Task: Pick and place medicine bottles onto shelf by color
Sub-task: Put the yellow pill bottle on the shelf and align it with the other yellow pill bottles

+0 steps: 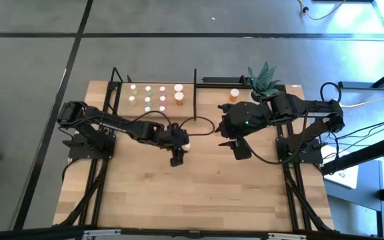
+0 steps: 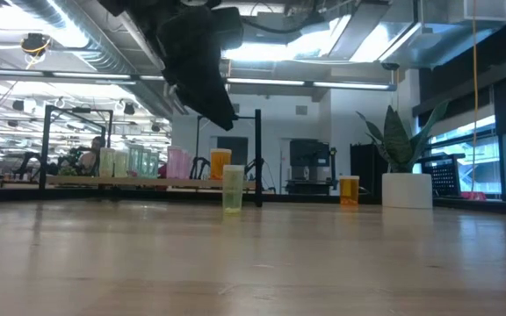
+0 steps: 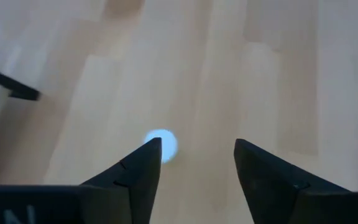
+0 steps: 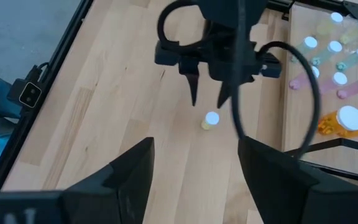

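One medicine bottle point(image 1: 186, 142) is set upright mid-table, below the left gripper point(image 1: 177, 157). The other bottles point(image 1: 155, 95), except an orange one by the plant, are ranged on the shelf point(image 1: 187, 100) at the table's far edge. A potted plant point(image 1: 264, 81) is placed at the far right corner.

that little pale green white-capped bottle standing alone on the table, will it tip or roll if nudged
Probably tips easily: the pale green white-capped bottle stands upright, taller than wide. Once down, its round body would likely roll on the smooth wooden table. It looks light, so the left gripper, open above it, should close gently.

plant pot point(image 2: 407, 190) | white, leafy | table point(image 1: 199, 193) far corner
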Motion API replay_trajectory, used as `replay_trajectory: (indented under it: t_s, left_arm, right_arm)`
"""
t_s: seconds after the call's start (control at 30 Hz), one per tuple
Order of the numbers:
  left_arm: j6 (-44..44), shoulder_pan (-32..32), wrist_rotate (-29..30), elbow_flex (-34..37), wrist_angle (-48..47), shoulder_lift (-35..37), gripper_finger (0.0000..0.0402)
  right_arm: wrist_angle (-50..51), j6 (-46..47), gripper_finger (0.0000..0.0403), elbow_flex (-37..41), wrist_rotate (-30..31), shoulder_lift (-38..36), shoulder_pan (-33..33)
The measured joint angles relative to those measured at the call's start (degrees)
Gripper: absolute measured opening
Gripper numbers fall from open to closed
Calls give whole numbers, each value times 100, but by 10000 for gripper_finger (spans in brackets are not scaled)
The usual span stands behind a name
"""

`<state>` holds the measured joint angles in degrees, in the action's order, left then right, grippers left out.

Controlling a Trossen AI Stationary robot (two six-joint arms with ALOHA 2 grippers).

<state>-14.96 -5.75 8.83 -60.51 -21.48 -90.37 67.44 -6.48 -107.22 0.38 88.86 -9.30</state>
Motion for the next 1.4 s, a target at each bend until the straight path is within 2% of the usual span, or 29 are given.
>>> replay_trajectory:
  t_s: [0.13, 0.3, 0.57, 0.7, 1.4]
  left_arm:
    - [-141, 68, 247, 2, 146, 0, 203]
    - [-140, 115, 240, 2, 184, 2, 212]
    - [-129, 115, 487, 2, -1, -27, 294]
    - [-106, 115, 509, 5, 60, -214, 315]
    - [199, 290, 302, 0, 563, -1112, 321]
  right_arm:
    - [-4, 1, 234, 0, 0, 0, 0]
    - [-7, 0, 234, 0, 0, 0, 0]
    - [-15, 2, 234, -2, 0, 0, 0]
    - [-36, 1, 234, -2, 0, 0, 1]
    - [-212, 1, 234, -7, 0, 2, 1]
